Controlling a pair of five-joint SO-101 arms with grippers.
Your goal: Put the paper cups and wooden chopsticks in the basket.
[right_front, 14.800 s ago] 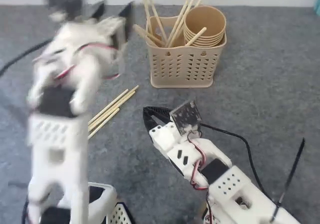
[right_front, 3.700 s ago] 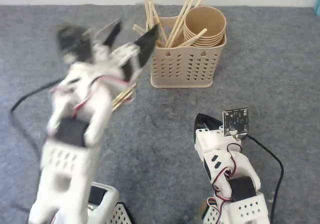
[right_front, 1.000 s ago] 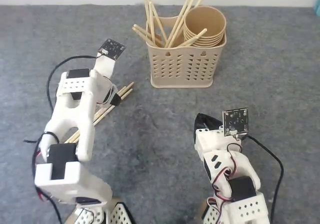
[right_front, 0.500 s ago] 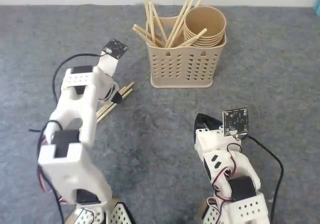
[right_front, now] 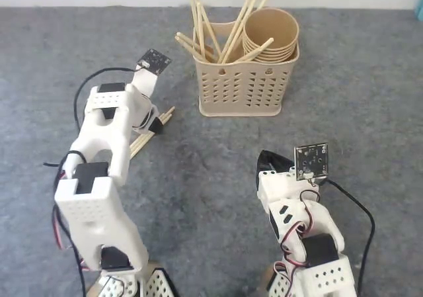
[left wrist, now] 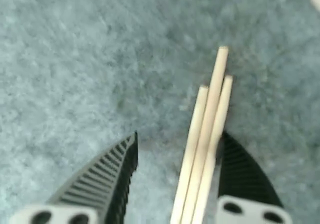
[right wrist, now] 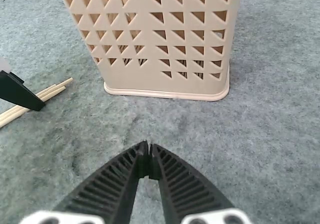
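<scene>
**Step in hand:** pickup of the loose chopsticks (left wrist: 209,115) by the left claw (left wrist: 179,135).

**Position of items:** In the high view, the basket (right_front: 244,85) stands towards 12 o'clock on the desk (right_front: 198,178). The paper cups (right_front: 271,29) are stacked inside it, and a number of chopsticks stand in it beside them. Three loose chopsticks lie bundled on the desk at about 8 o'clock from the basket.

**Left claw:** The jaws are spread wide and set low over the desk. The bundle lies between them, close against one finger (left wrist: 240,174), with a clear gap to the other. Nothing is gripped yet.

**Right claw** (right wrist: 149,151): The jaws are closed together and empty. The claw is parked at about 6 o'clock from the basket, well apart from it.

**Next move, as judged:** The left claw is to be closed on all three sticks, then lifted and carried towards 2 o'clock to the basket. Because the bundle sits off-centre, a stick may be rolled out as the jaws close, so centring is advised first
</scene>
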